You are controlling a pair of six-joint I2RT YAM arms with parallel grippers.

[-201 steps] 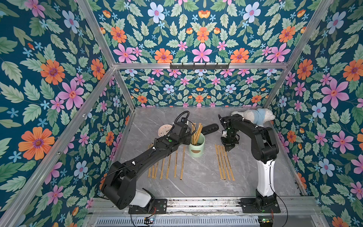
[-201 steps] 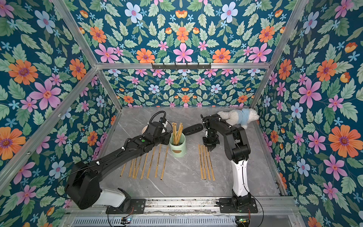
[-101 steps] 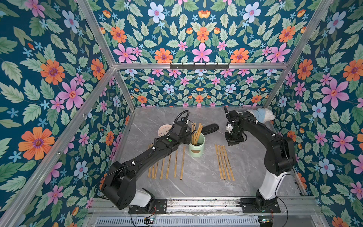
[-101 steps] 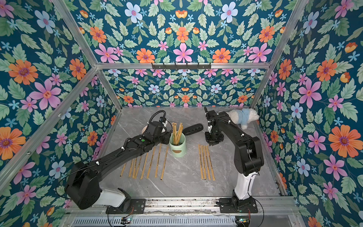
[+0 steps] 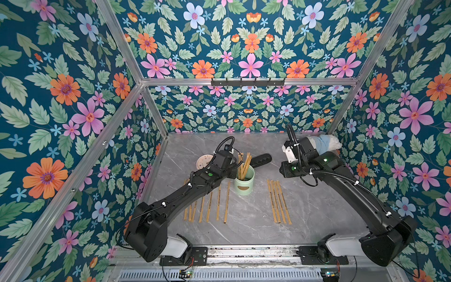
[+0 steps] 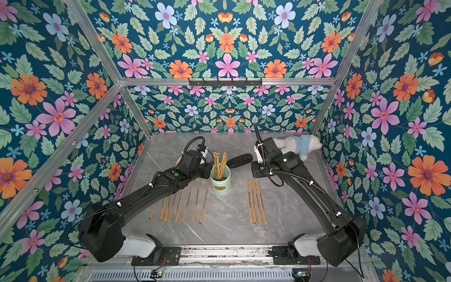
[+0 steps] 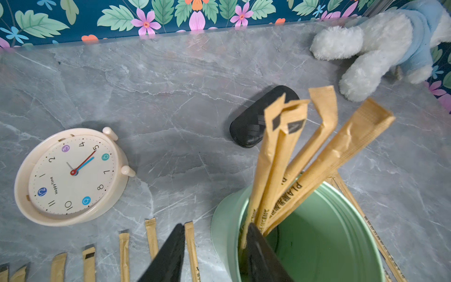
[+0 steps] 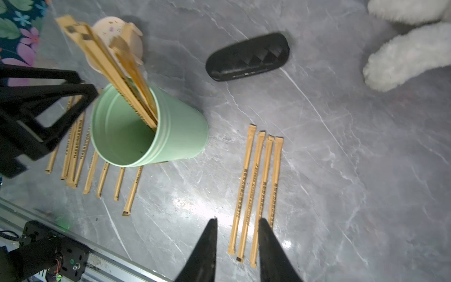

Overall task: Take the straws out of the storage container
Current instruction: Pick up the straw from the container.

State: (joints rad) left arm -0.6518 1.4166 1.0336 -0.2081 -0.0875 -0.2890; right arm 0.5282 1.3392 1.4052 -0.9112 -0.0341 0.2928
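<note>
Storage container: we see the storage container (image 5: 244, 185) upright in the middle of the counter (image 5: 244, 232), between the two arms, which we judge lets either arm reach it.
Straws: about four straws (image 7: 275, 156) stand in it. They lean on the rim and fan out, their tops well above it, so there is free length to pinch.
Left row: about eight lie flat in a left row (image 6: 204, 202), roughly parallel, beside the container on the left arm's side.
Right row: four more lie in a right row (image 8: 251, 195), touching or nearly so, on the right arm's side. We take it that each arm unloads to its own side.
Left claw: the left claw (image 7: 216, 225) is partly open and is beside the rim, both jaws outside the container, clear of the wall. We see nothing gripped, and cannot tell whether it is there to steady the can or to take a straw.
Right claw: the right claw (image 8: 238, 219) hangs near the far ends of its row, jaws apart and empty, so we judge it free for another pick.
Bystanders: the clock (image 7: 70, 175), black case (image 7: 251, 127) and plush toy (image 7: 366, 48) lie behind the container, apart from both rows.
Progress: we judge the task mostly done.
</note>
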